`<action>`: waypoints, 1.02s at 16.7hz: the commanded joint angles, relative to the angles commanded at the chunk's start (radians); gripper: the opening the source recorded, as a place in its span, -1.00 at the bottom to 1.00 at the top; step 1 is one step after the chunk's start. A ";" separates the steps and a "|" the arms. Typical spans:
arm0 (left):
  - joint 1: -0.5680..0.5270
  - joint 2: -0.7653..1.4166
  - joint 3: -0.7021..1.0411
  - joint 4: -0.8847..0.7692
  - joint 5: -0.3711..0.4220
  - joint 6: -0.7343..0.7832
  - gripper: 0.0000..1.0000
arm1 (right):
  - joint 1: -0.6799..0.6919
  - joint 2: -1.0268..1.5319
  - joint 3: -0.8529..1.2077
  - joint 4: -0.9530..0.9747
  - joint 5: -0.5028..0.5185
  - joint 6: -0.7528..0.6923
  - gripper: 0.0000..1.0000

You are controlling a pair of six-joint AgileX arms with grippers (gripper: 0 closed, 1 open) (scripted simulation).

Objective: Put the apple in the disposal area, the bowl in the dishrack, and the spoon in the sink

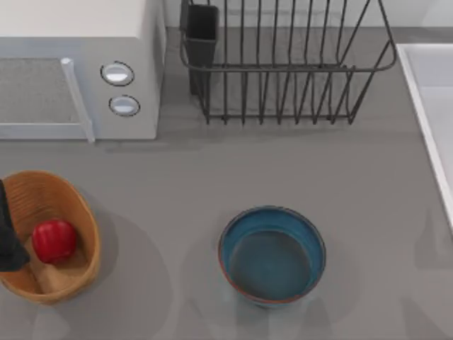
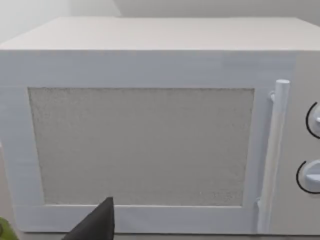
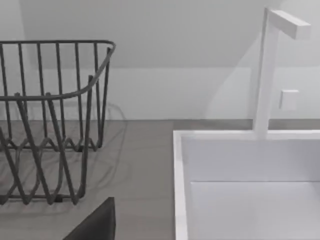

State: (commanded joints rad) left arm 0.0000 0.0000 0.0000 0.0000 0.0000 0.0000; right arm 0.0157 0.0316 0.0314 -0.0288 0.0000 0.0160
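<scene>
The red apple (image 1: pixel 54 240) lies inside the tan woven basket that is the disposal area (image 1: pixel 81 212) at the table's front left. My left gripper (image 1: pixel 8 241) is a dark shape at the left edge, right beside the basket and the apple. The teal-blue bowl (image 1: pixel 272 255) stands upright at the front middle, with nothing inside it. The dark wire dishrack (image 1: pixel 283 67) (image 3: pixel 55 125) stands at the back. The white sink (image 1: pixel 432 106) (image 3: pixel 250 190) runs along the right edge. A dark tip of my right gripper (image 3: pixel 97 222) points toward the sink. The spoon is out of view.
A white microwave (image 1: pixel 78 64) (image 2: pixel 150 140) with two round knobs and a bar handle fills the back left, and my left wrist camera faces its door. A white faucet (image 3: pixel 267 70) rises behind the sink. Bare grey tabletop (image 1: pixel 177 177) lies between the basket, the bowl and the dishrack.
</scene>
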 joint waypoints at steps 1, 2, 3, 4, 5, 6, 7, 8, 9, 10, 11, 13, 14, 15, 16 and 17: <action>0.000 0.000 0.000 0.000 0.000 0.000 1.00 | 0.015 0.032 0.031 -0.028 0.000 0.015 1.00; 0.000 0.000 0.000 0.000 0.000 0.000 1.00 | 0.034 0.074 0.073 -0.063 0.000 0.035 1.00; 0.000 0.000 0.000 0.000 0.000 0.000 1.00 | 0.057 0.127 0.123 -0.105 0.000 0.058 1.00; 0.000 0.000 0.000 0.000 0.000 0.000 1.00 | 0.083 0.191 0.180 -0.153 0.000 0.085 1.00; 0.000 0.000 0.000 0.000 0.000 0.000 1.00 | 0.112 0.265 0.243 -0.205 0.000 0.115 1.00; 0.000 0.000 0.000 0.000 0.000 0.000 1.00 | 0.143 0.349 0.312 -0.262 0.000 0.146 1.00; 0.000 0.000 0.000 0.000 0.000 0.000 1.00 | 0.176 0.440 0.384 -0.323 0.000 0.180 1.00; 0.000 0.000 0.000 0.000 0.000 0.000 1.00 | 0.210 0.536 0.461 -0.385 0.000 0.215 1.00; 0.000 0.000 0.000 0.000 0.000 0.000 1.00 | 0.245 0.638 0.539 -0.449 0.000 0.250 1.00; 0.000 0.000 0.000 0.000 0.000 0.000 1.00 | 0.281 0.741 0.618 -0.514 0.000 0.287 1.00; 0.000 0.000 0.000 0.000 0.000 0.000 1.00 | 0.316 0.846 0.698 -0.579 0.000 0.323 1.00; 0.000 0.000 0.000 0.000 0.000 0.000 1.00 | 0.386 1.055 0.854 -0.708 0.000 0.395 1.00; 0.000 0.000 0.000 0.000 0.000 0.000 1.00 | 0.420 1.155 0.929 -0.770 0.000 0.429 1.00; 0.000 0.000 0.000 0.000 0.000 0.000 1.00 | 0.453 1.251 1.001 -0.830 0.000 0.463 1.00; 0.000 0.000 0.000 0.000 0.000 0.000 1.00 | 0.484 1.342 1.070 -0.887 0.001 0.494 1.00; 0.000 0.000 0.000 0.000 0.000 0.000 1.00 | 0.514 1.426 1.135 -0.941 0.001 0.524 1.00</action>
State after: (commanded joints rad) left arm 0.0000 0.0000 0.0000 0.0000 0.0000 0.0000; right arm 0.5293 1.4575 1.1661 -0.9695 0.0006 0.5404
